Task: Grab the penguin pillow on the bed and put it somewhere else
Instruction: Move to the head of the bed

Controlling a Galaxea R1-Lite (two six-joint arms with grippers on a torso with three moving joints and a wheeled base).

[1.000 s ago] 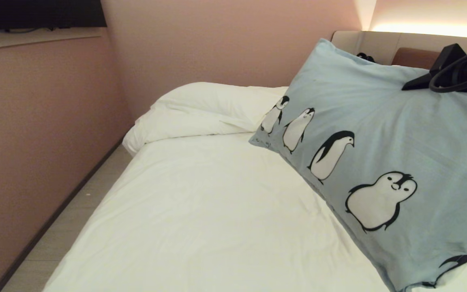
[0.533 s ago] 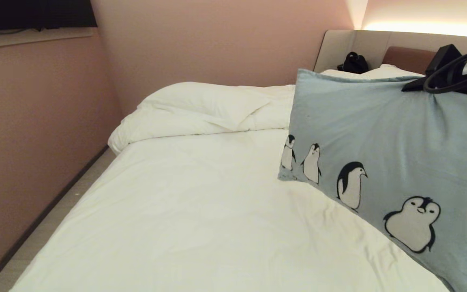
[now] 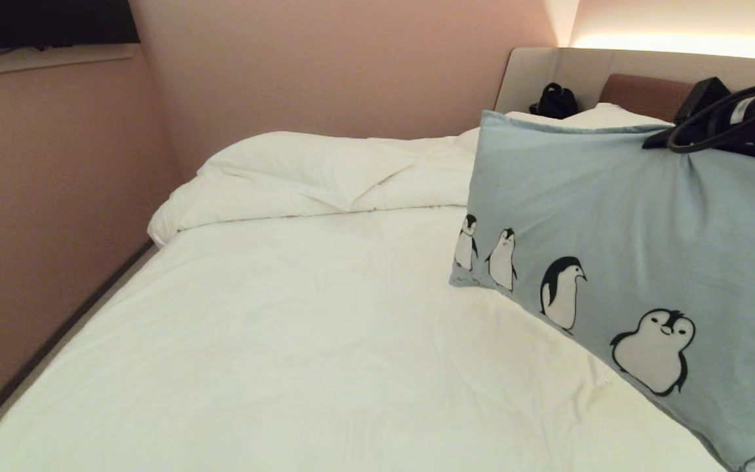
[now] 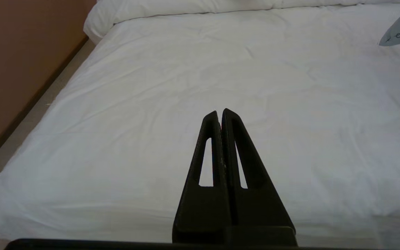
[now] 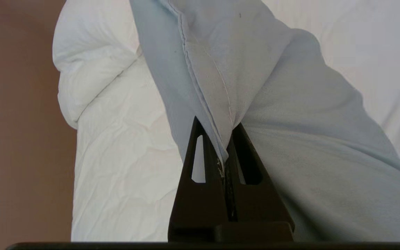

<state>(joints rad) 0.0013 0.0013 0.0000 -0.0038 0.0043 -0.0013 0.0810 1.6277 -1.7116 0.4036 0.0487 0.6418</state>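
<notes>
A pink-walled bedroom fills the head view, with the bed [image 3: 299,341] spread white across the lower left and its folded duvet [image 3: 325,174] bunched at centre top. The penguin pillow [image 3: 620,242] hangs at the right of the frame, lifted by its top edge while its lower corner appears to brush the sheet. The right gripper [image 5: 225,152] is pinched tight on a fold of the pillow's seam, so the pillow drapes below and away from it. The left gripper [image 4: 220,116] is closed on nothing, low over the bare sheet. This looks like the carrying step; next comes swinging the pillow to a free spot and letting go.
</notes>
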